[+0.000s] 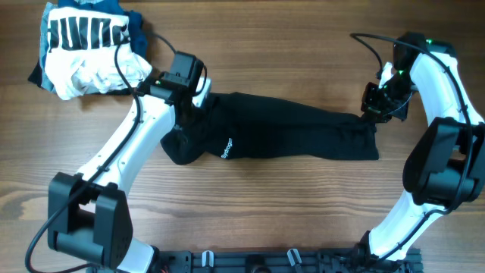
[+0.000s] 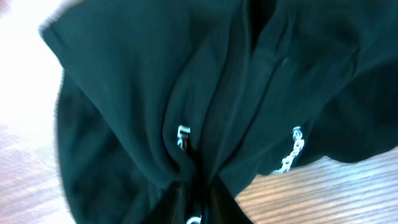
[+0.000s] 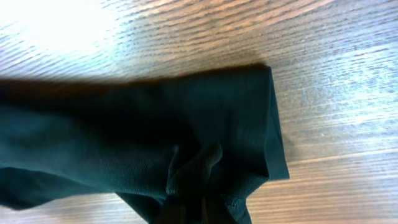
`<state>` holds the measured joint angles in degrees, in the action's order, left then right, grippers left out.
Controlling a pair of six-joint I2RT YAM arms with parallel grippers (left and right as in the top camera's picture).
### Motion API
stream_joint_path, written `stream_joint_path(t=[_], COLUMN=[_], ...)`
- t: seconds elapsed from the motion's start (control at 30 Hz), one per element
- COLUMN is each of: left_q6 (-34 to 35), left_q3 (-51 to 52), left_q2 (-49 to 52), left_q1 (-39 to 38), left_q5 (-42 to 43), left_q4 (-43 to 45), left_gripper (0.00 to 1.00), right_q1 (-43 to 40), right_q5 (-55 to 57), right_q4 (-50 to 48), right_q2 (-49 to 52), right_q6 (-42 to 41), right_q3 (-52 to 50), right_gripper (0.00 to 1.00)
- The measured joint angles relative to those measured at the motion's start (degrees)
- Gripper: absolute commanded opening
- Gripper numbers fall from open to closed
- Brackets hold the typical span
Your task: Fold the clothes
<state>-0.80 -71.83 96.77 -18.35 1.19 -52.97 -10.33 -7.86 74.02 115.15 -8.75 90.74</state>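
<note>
The black shirt (image 1: pixel 288 133) is laid across the middle of the wooden table (image 1: pixel 303 45), drawn out into a long band. One end is pinched in the closed left gripper (image 1: pixel 188 112), with fabric gathered between the jaws. The opposite hem is clamped in the closed right gripper (image 1: pixel 371 114). A white and blue bundle (image 1: pixel 87 49) lies apart, beyond the left gripper.

Left gripper (image 2: pixel 193 202), right gripper (image 3: pixel 191 210): both closed.

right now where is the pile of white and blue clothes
In the overhead view, the bundle lies at the table's far left corner, apart from the black shirt.
</note>
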Motion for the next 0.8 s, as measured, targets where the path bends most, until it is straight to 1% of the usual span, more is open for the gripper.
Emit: stream_joint_path(t=[0.03, 0.07, 0.1, 0.13, 0.17, 0.2, 0.23, 0.27, 0.33, 0.37, 0.4, 0.47, 0.53, 0.63, 0.67, 0.7, 0.77, 0.8], left_q6=[-0.28, -0.02, 0.24, -0.15, 0.09, -0.02, 0.15, 0.24, 0.26, 0.39, 0.98, 2.67, 4.42, 5.75, 6.03, 6.12, 6.29, 6.32], left_q3=[0.83, 1.64, 2.32, 2.69, 2.89, 2.99, 3.02, 3.02, 3.02, 3.02, 3.04, 3.04, 2.99, 2.38, 2.12, 1.99, 1.77, 1.6], left_q2=[0.13, 0.2, 0.2, 0.2, 0.2, 0.2, 0.2, 0.2, 0.2, 0.2, 0.2, 0.2, 0.2, 0.17, 0.17, 0.17, 0.09, 0.0], left_q1=[0.0, 0.0, 0.0, 0.0, -0.02, 0.0, 0.0, 0.0, 0.0, 0.07, 0.24, 1.2, 3.06, 6.08, 7.32, 8.26, 9.97, 10.62], left_q5=[0.37, 0.81, 1.44, 1.88, 2.32, 2.75, 2.93, 3.19, 3.26, 3.26, 3.28, 3.43, 3.45, 3.43, 3.45, 3.43, 3.43, 3.43], left_q4=[-0.04, -0.09, -0.46, -1.01, -1.84, -2.99, -3.39, -3.69, -3.65, -3.43, -2.69, -0.94, 0.24, 2.08, 2.97, 3.54, 4.04, 4.15], left_gripper=[0.36, 0.52, 0.7, 0.92, 1.0, 1.0, 1.0, 1.0, 1.0, 1.0, 1.0, 1.0, 1.0, 1.0, 1.0, 1.0, 1.0, 1.0], right_q1=[-0.02, -0.09, -0.31, -0.59, -1.05, -1.7, -2.32, -2.86, -3.5, -3.61, -3.61, -3.54, -3.48, -3.48, -3.48, -3.48, -3.43, -3.41], right_q5=[0.04, 0.04, 0.04, 0.02, 0.0, 0.02, 0.0, 0.02, 0.07, 0.09, 0.11, 0.02, 0.0, 0.04, 0.24, 0.44, 0.79, 0.76], right_q4=[-0.61, -0.92, -1.11, -1.16, -1.25, -1.27, -1.27, -1.27, -1.27, -1.29, -1.62, -3.06, -5.11, -10.12, -12.39, -13.57, -16.94, -18.82], right_q2=[0.0, 0.0, 0.0, 0.0, 0.0, 0.0, 0.0, 0.0, 0.0, 0.0, 0.0, 0.0, -0.04, -0.11, -0.11, -0.11, -0.42, -1.29], right_q6=[-0.09, -0.2, -0.22, -0.2, -0.37, -0.37, -0.46, -0.35, 0.04, -0.07, 0.37, 1.6, 2.47, 2.93, 2.82, 2.54, 2.05, 1.79], right_q3=[-0.68, -1.09, -1.27, -1.31, -1.31, -1.31, -1.31, -1.31, -1.31, -1.31, -1.36, -1.64, -3.3, -9.4, -11.98, -13.27, -15.98, -17.25], right_gripper=[0.12, 0.14, 0.18, 0.2, 0.27, 0.33, 0.37, 0.46, 0.76, 0.88, 0.91, 0.94, 0.94, 0.85, 0.8, 0.79, 0.67, 0.55])
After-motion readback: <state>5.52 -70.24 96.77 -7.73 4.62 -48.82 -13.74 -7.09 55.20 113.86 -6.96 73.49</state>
